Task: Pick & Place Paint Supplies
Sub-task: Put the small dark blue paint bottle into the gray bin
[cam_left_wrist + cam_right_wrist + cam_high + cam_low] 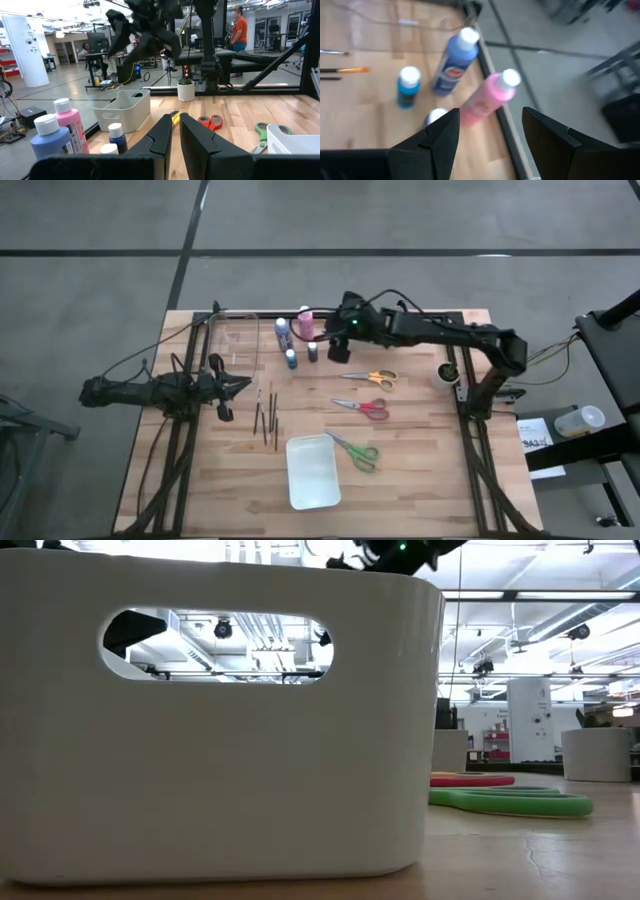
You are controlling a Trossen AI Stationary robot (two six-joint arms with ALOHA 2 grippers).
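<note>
My right claw (pixel 339 352) hangs over the cluster of bottles at the upper middle of the overhead frame, its fingers spread wide with nothing between them. The pink bottle (pixel 487 99) sits just ahead of the gap in my wrist picture, with the blue bottle (pixel 454 62) beside it, the short teal bottle (pixel 408 86) near that, and another white cap (pixel 436 116) close under my finger.

What worries me is how tightly these stand. If I drop onto the pink bottle off-centre, one finger could land on the blue one or the small cap and knock them over. The pink bottle also stands near the table (pixel 430 470) edge, so a push that way could roll it off.

The pink bottle stands upright, long axis vertical, cap up; it only looks slanted in my wrist picture because I view it from above.

My left claw (pixel 240 385) rests at the left of the overhead frame, fingers nearly together and empty, near the brushes (pixel 268 415). The white bin (pixel 312 470) waits at lower centre.
</note>
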